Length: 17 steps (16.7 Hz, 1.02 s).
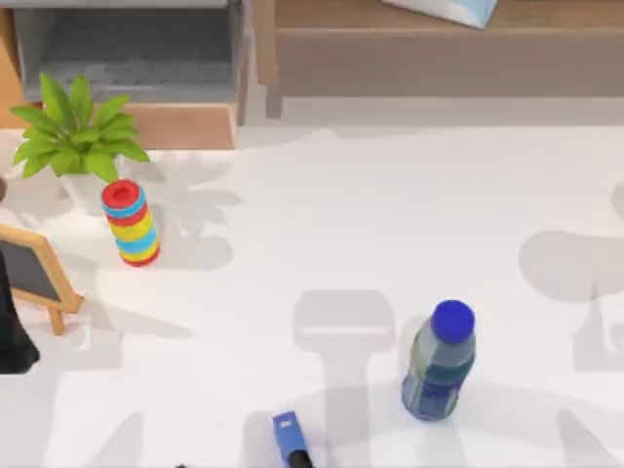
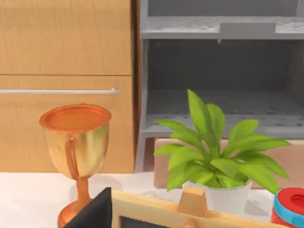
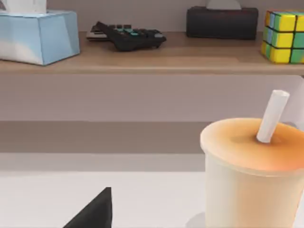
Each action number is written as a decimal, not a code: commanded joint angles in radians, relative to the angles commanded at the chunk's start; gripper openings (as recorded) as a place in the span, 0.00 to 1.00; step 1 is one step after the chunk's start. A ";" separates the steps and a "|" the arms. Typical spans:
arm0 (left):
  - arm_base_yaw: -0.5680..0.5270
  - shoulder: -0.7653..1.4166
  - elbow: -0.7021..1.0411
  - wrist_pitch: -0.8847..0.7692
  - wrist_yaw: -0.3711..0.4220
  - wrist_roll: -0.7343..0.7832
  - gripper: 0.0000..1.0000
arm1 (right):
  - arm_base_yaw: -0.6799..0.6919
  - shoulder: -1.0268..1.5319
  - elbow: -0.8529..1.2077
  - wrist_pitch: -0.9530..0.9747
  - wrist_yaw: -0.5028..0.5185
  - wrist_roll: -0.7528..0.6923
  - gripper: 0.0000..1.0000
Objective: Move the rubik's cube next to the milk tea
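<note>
Nearest, right gripper (image 3: 95, 211) low over white table (image 3: 42, 199), grip cannot tell | pale lidded milk tea (image 3: 251, 175) cup with white straw just beyond | yellow-green-blue rubik's cube (image 3: 284, 37) untouched on far wooden shelf (image 3: 142, 59), 1 o'clock | left gripper (image 2: 92, 213) parked 9 o'clock, grip cannot tell | task not begun

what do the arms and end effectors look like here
The left end effector and the right end effector each appear in their wrist views as a matte black, sharp-cornered wedge. A plain black bulk at the top view's left edge is likely the left arm. No cables or markings visible.
</note>
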<state>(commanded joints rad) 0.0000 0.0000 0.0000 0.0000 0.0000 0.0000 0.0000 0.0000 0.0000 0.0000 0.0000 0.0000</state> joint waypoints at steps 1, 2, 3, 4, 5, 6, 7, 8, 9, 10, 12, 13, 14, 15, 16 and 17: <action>0.000 0.000 0.000 0.000 0.000 0.000 1.00 | 0.000 0.000 0.000 0.000 0.000 0.000 1.00; 0.000 0.000 0.000 0.000 0.000 0.000 1.00 | 0.000 0.000 0.000 0.000 0.000 0.000 1.00; 0.000 0.000 0.000 0.000 0.000 0.000 1.00 | -0.003 0.010 0.007 0.008 -0.003 0.000 1.00; 0.000 0.000 0.000 0.000 0.000 0.000 1.00 | -0.008 0.031 0.021 0.024 -0.008 0.001 1.00; 0.000 0.000 0.000 0.000 0.000 0.000 1.00 | -0.017 0.063 0.042 0.047 -0.016 0.001 1.00; 0.000 0.000 0.000 0.000 0.000 0.000 1.00 | -0.028 0.105 0.070 0.077 -0.025 0.002 1.00; 0.000 0.000 0.000 0.000 0.000 0.000 1.00 | -0.041 0.158 0.102 0.113 -0.037 0.003 1.00; 0.000 0.000 0.000 0.000 0.000 0.000 1.00 | -0.056 0.221 0.140 0.155 -0.051 0.004 1.00; 0.000 0.000 0.000 0.000 0.000 0.000 1.00 | -0.072 0.295 0.181 0.201 -0.066 0.005 1.00; 0.000 0.000 0.000 0.000 0.000 0.000 1.00 | -0.090 0.379 0.225 0.250 -0.082 0.006 1.00; 0.000 0.000 0.000 0.000 0.000 0.000 1.00 | -0.128 0.578 0.321 0.356 -0.117 0.008 1.00; 0.000 0.000 0.000 0.000 0.000 0.000 1.00 | -0.148 0.691 0.371 0.411 -0.136 0.009 1.00; 0.000 0.000 0.000 0.000 0.000 0.000 1.00 | -0.168 0.808 0.422 0.468 -0.155 0.010 1.00; 0.000 0.000 0.000 0.000 0.000 0.000 1.00 | -0.188 0.929 0.473 0.525 -0.173 0.011 1.00; 0.000 0.000 0.000 0.000 0.000 0.000 1.00 | -0.209 1.052 0.525 0.582 -0.192 0.012 1.00; 0.000 0.000 0.000 0.000 0.000 0.000 1.00 | -0.229 1.173 0.576 0.638 -0.210 0.012 1.00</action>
<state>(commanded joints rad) 0.0000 0.0000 0.0000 0.0000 0.0000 0.0000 -0.2293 1.1734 0.5756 0.6382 -0.2101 0.0123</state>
